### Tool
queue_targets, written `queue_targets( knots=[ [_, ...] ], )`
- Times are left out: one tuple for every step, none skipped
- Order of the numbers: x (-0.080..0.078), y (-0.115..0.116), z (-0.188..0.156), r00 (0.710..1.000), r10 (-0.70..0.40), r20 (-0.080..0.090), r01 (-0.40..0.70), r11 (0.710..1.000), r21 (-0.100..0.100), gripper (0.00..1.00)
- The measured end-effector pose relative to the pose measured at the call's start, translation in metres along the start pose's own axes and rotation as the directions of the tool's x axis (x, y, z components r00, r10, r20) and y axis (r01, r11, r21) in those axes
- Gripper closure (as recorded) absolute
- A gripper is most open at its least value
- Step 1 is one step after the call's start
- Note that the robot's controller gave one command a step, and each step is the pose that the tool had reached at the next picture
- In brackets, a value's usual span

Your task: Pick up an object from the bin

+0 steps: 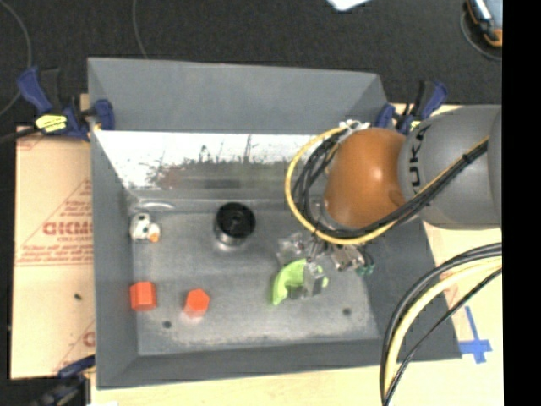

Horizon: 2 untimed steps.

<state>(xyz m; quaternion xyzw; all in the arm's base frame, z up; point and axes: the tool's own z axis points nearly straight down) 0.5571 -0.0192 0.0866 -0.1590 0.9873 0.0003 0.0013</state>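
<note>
Arm [456,172] w/ claw [314,269] at green strip [284,284], diag. lower-left/upper-right.

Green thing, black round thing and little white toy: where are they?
green thing [283,284]: camera view, its curved lower end.
black round thing [234,219]: camera view, its dark top.
little white toy [143,227]: camera view, its white body.

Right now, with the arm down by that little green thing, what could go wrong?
1. The gripper sits at the right edge of the green curved piece, not over its middle, so the piece might slip away or get pushed aside.
2. The arm's bulky wrist hangs close to the bin's right wall and might brush it.
</note>
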Motion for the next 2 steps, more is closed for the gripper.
queue_targets(
  knots=[
    [-0.001,-0.001,-0.01,1.0,0.001,0.002,-0.001,1.0,0.001,1.0],
    [-0.001,-0.001,-0.021,1.0,0.001,0.003,-0.001,1.0,0.001,1.0]
  ],
)
